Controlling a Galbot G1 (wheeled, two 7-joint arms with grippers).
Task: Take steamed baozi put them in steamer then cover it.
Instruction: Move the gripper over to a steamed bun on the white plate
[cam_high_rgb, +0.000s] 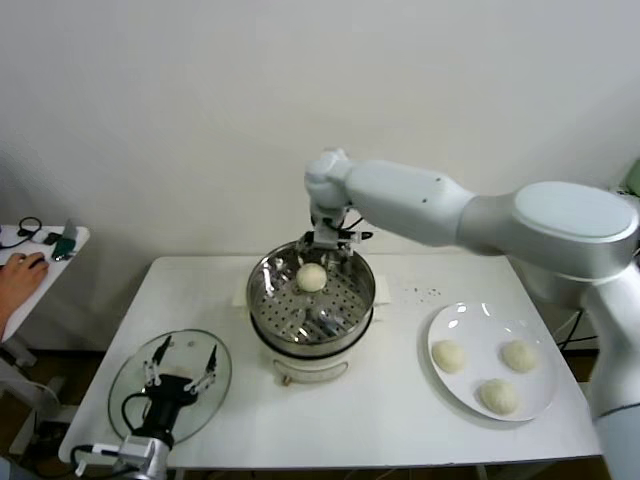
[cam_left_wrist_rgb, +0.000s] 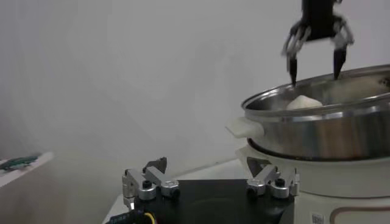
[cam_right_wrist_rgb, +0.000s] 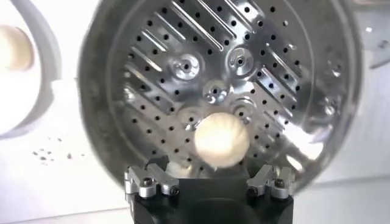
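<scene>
No writing is readable. The right gripper (cam_high_rgb: 325, 247), fingers spread and empty, hangs above a smooth cream-white domed bun (cam_high_rgb: 312, 277) in the shiny perforated steel steamer (cam_high_rgb: 270, 300). The left gripper (cam_high_rgb: 181, 369), fingers open and empty, waits over the round clear glass lid (cam_high_rgb: 125, 385).

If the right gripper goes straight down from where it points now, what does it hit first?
Most likely the baozi lying in the steamer: the right gripper hangs open directly above it, fingers pointing down. Depth is hard to judge; slightly off line, it would meet the perforated floor.
</scene>
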